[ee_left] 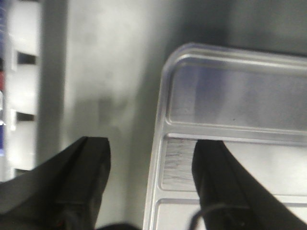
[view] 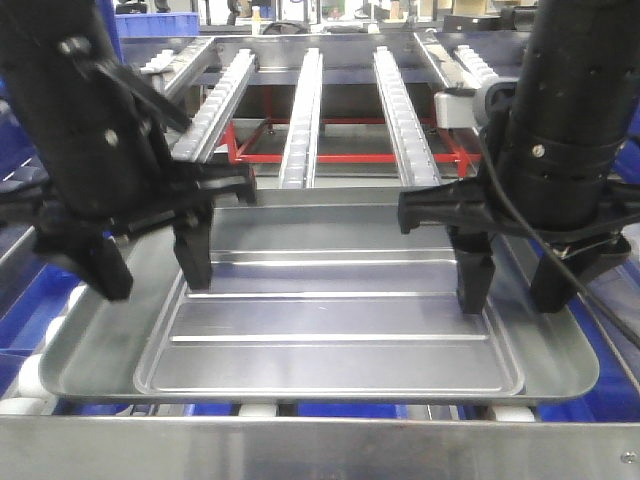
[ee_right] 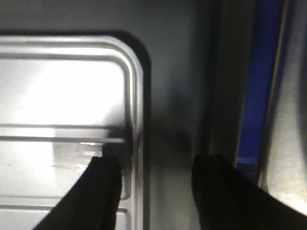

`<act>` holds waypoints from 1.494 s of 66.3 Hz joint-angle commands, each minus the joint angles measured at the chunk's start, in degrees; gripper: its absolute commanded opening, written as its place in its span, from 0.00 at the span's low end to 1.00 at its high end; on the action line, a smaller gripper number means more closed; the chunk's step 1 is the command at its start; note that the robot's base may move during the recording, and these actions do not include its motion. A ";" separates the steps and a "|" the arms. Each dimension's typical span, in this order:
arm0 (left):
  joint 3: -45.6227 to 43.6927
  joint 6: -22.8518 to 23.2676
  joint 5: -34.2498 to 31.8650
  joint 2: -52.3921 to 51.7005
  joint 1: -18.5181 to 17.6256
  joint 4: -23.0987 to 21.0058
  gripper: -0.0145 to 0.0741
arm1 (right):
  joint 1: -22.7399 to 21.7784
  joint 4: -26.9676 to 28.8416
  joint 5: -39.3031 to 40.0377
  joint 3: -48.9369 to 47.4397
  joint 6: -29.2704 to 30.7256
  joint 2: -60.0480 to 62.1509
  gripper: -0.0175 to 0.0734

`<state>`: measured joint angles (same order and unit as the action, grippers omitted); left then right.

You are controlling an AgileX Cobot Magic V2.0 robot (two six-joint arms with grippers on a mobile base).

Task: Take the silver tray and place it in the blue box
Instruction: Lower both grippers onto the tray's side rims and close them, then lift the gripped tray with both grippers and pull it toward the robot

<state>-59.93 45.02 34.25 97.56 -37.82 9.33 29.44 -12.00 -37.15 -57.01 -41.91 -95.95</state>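
Grey-silver metal: the silver tray point(view: 330, 320) lies flat, open side up, in the middle of the conveyor and close to its near edge.
Long axis: it runs left to right across the front view. The two raised ridges in the sunken floor run the same way, and each short end faces one arm.
Left arm: the left gripper point(view: 155, 285) is spread wide with nothing between its fingers, pointing down at the tray's left end. One finger stands over the sunken floor, the other out over the sloping border. In the wrist view its fingers point(ee_left: 216, 182) sit on either side of the floor's rounded left edge.
Right arm: the right gripper point(view: 512, 300) is likewise parted and empty at the right end, with one finger inside the floor's edge and one outside. I cannot tell whether any fingertip touches the metal.
Surface: white rollers point(view: 258, 410) show under the tray's near rim, with a bare metal bar point(view: 320, 445) in front.
Behind: three long roller rails point(view: 300, 110) run away from the tray over a red frame point(view: 345, 157).
Blue: blue plastic point(view: 12, 340) shows at both sides and beneath the tray. I cannot tell whether it is the box.
Room: a workshop, with blue crates point(view: 150, 25) at the back left.
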 commanded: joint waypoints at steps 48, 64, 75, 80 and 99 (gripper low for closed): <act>-1.59 -2.92 1.27 -0.17 -0.55 0.75 0.42 | -0.08 -0.04 2.90 -1.62 0.54 -0.93 0.61; -1.59 -2.92 2.67 0.55 -0.55 -0.26 0.30 | -0.08 -0.04 2.48 -1.62 0.54 -0.93 0.53; -1.59 -2.92 2.67 0.55 -0.55 -0.48 0.10 | -0.08 -0.04 2.32 -1.62 0.54 -0.93 0.30; -1.59 -2.92 2.57 0.55 -0.55 -0.68 0.04 | -0.08 -0.04 2.30 -1.62 0.54 -0.93 0.25; -5.16 -2.81 7.61 -0.91 -0.55 -1.27 0.05 | -0.08 -0.04 -0.73 -3.21 0.37 1.45 0.25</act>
<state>-62.29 42.20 39.02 99.94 -38.17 7.48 29.47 -10.59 -36.11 -58.19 -41.91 -98.21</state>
